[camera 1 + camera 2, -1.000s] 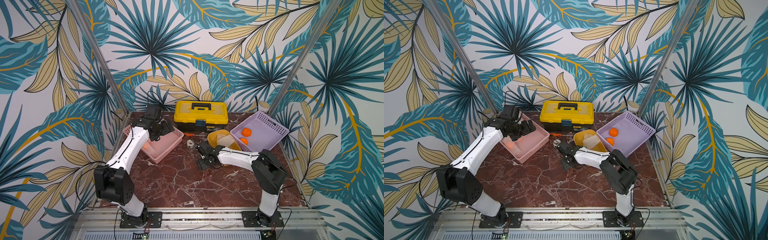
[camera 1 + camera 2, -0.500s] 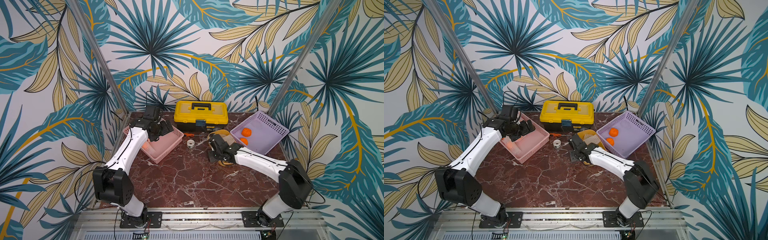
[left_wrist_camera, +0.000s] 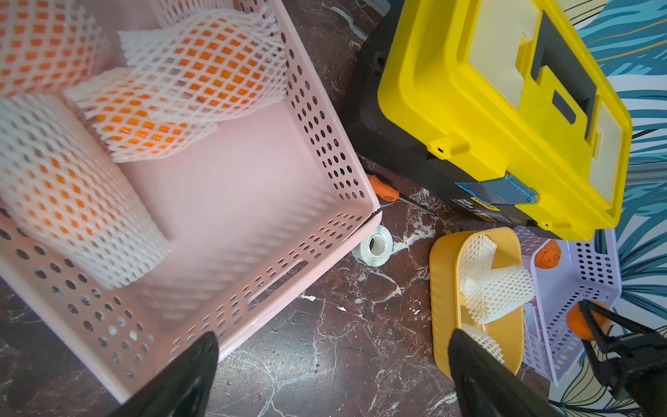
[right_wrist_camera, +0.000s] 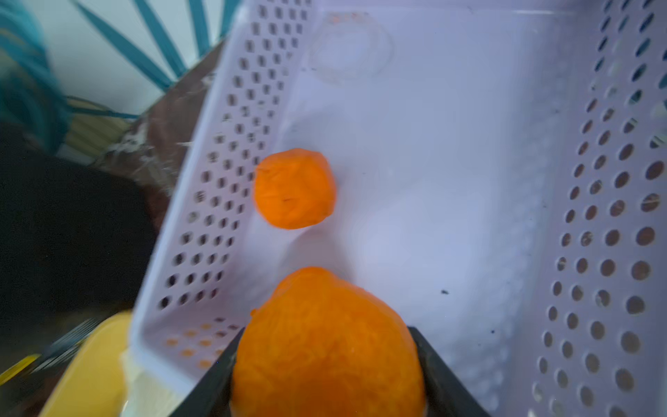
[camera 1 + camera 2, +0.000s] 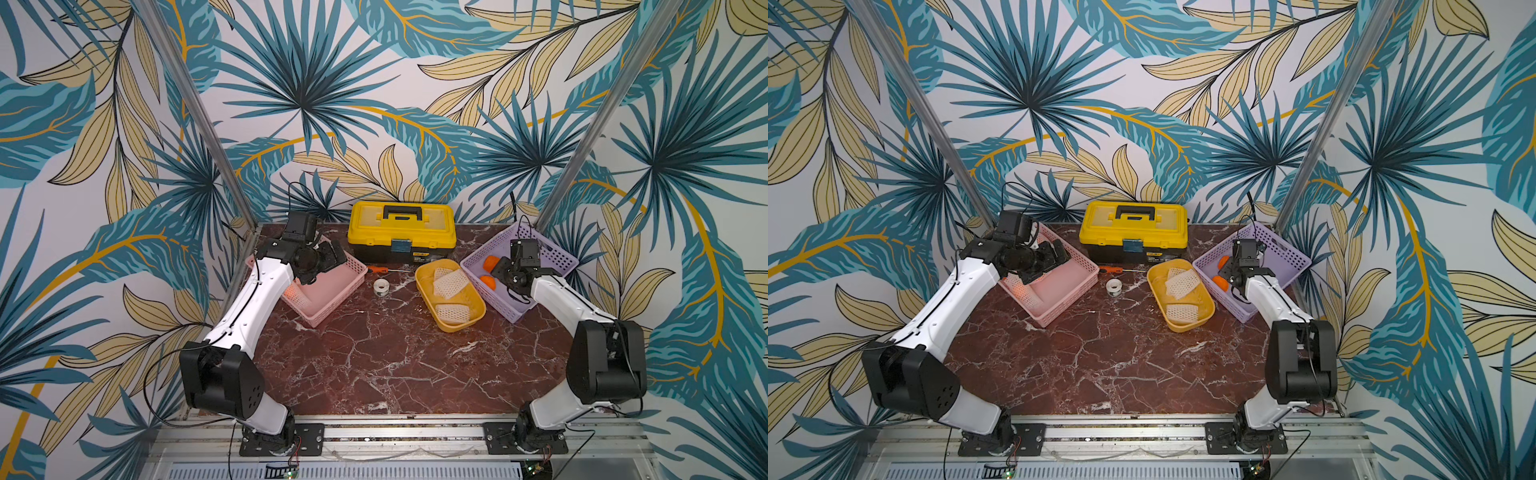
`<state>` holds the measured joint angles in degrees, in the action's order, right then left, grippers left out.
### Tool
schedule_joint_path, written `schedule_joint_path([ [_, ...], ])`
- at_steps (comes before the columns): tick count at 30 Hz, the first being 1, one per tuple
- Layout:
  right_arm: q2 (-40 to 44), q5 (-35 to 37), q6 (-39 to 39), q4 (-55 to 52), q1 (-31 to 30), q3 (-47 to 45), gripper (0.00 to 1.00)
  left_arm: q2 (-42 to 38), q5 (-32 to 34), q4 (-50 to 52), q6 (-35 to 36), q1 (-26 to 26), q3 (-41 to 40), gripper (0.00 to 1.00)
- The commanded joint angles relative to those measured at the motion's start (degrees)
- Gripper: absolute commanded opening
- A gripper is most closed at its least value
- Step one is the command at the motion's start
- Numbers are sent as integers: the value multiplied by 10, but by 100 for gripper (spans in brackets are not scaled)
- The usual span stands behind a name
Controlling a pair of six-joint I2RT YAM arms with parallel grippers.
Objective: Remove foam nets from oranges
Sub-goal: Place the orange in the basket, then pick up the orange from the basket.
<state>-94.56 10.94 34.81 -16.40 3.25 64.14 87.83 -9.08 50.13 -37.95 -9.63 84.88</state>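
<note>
**Left.** The left arm reaches over a pink perforated plastic basket [image 5: 340,297] at the rear left of the red-brown marbled desk [image 5: 374,365]. The left tool [image 3: 332,341] is spread wide and grips nothing; it hovers above the basket's edge nearest the desk's middle. The left wrist view shows four netted oranges [image 3: 202,68] inside the basket. Each is a small round orange fruit inside a white foam mesh sleeve with diamond-shaped holes. They crowd together at one end of the basket, touching one another.

**Centre.** An orange-handled screwdriver [image 5: 380,270] lies flat on the desk, just past the pink basket's corner. It sits in front of a closed yellow-and-black plastic toolbox [image 5: 401,226] that stands against the back wall. A small white roll of tape [image 5: 380,286] rests near the screwdriver. Next along is a yellow oval plastic tray [image 5: 478,305]. It holds empty foam nets [image 5: 451,282], limp and flattened, three as far as can be counted.

**Right.** A lilac perforated plastic basket [image 5: 559,253] stands just beside the tray. The right tool [image 4: 326,332] hangs over it, pinching a bare orange [image 4: 326,361] that fills the gap between its two black fingers. A second bare orange [image 4: 294,189] rests on the basket floor, close to the wall on the tray's side.
</note>
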Motion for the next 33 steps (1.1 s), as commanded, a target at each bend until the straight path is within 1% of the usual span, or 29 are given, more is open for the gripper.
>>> schedule_joint_path([
  [1,-26,15,15,16,18,32,63,-22,3,-7,0,5,-8,100],
  [4,-65,12,17,13,39,59,68,-22,-1,-8,-1,6,-8,100],
  [8,-92,10,10,6,50,83,86,-20,-5,-8,-1,8,-8,100],
  [11,-87,7,-1,10,50,85,96,-21,-5,-9,-2,9,-8,100],
  [13,-76,1,-1,8,50,84,99,-21,-6,-9,-2,10,-8,100],
  [15,-53,-10,7,1,50,79,99,-21,-6,-9,-1,10,-9,100],
  [17,-7,-43,21,33,50,45,99,-21,-2,-10,-2,12,-9,99],
  [21,100,-121,56,153,39,-45,97,-19,3,-11,-3,19,-12,100],
  [22,126,-144,56,189,28,-68,96,-17,3,-12,-2,23,-11,100],
  [23,154,-151,55,215,10,-89,95,-16,4,-12,-2,27,-11,100],
  [25,189,-175,44,258,-35,-117,94,-14,10,-12,-1,37,-12,99],
  [28,219,-208,-4,303,-138,-143,92,-6,26,-12,2,52,-12,100],
  [31,217,-251,-63,319,-245,-158,90,13,39,-12,2,64,-11,99],
  [32,215,-261,-89,314,-275,-161,89,20,41,-11,2,68,-9,100],
  [33,215,-254,-117,301,-310,-165,89,30,45,-11,3,72,-6,100],
])
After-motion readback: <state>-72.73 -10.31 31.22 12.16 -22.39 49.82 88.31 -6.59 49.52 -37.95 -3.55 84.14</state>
